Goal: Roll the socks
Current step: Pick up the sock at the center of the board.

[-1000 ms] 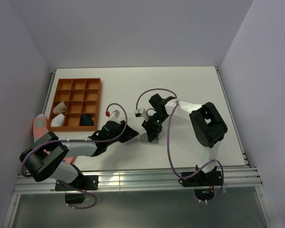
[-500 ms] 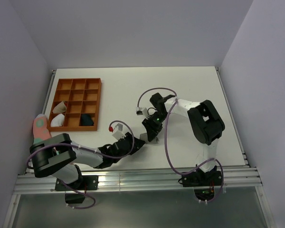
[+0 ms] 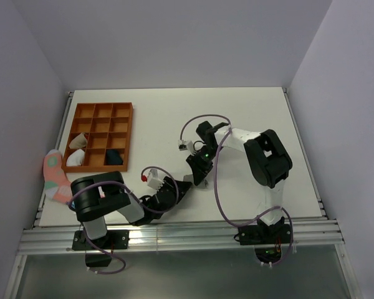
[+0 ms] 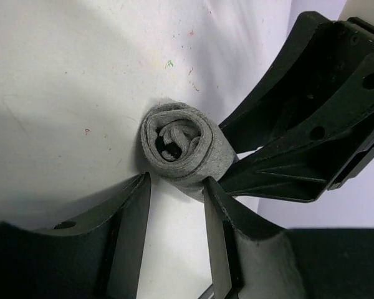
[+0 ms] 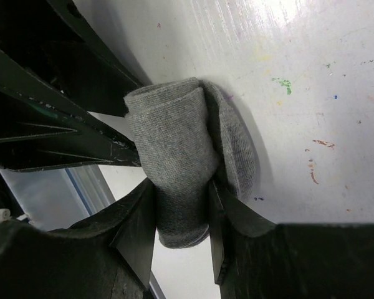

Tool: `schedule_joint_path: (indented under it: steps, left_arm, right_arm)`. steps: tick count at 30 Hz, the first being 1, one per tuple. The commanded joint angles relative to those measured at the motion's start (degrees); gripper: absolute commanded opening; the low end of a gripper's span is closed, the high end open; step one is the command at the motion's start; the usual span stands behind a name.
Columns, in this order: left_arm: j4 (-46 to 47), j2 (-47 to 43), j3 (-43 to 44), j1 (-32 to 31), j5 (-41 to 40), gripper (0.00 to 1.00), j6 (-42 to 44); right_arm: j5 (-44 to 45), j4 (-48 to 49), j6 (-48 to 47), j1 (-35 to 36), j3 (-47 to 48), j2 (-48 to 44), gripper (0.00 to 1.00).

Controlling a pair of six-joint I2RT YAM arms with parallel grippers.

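On the white worktop [image 3: 249,112], my right end effector [image 5: 177,212] is clamped across the rolled grey knit sock [image 5: 174,156]. My left end effector [image 4: 174,187] is released, its tips just at the roll. Only the left wrist view shows the spiral end, and from overhead the arms hide part of the sock.

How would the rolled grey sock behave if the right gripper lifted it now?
The grey sock roll looks like soft knit, so it would likely squash rather than resist: the right gripper pinches it narrow. Its outer flap looks loose in the right wrist view, so it may unwind when lifted.
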Motion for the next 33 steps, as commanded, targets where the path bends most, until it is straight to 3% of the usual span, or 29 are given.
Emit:
schedule_joint_path:
  steps: [1,8,16,25,33]
  left_arm:
    - [8.1,2.7,-1.3,-0.5,-4.0,0.45,-3.9]
    - [12.3,5.5,-0.9,-1.5,-5.7,0.46,-5.1]
    - [26.0,13.5,-2.3,-2.6,-8.0,0.46,-7.1]
    - [29.7,12.0,-3.3,-2.7,-9.1,0.48,-3.3]
    - [34.5,12.4,-4.0,-3.0,-9.1,0.48,-2.0]
  right_arm:
    - [6.9,-2.9,-2.3,0.4,-1.6,4.6,0.25]
    - [4.1,-5.8,-2.7,0.2,0.6,4.9,0.24]
    - [-1.4,-11.2,-2.9,-0.1,5.1,5.0,0.24]
    - [-8.8,-17.6,-2.8,0.2,10.1,3.6,0.24]
    - [-10.3,-17.0,-0.9,1.1,10.9,2.0,0.24]
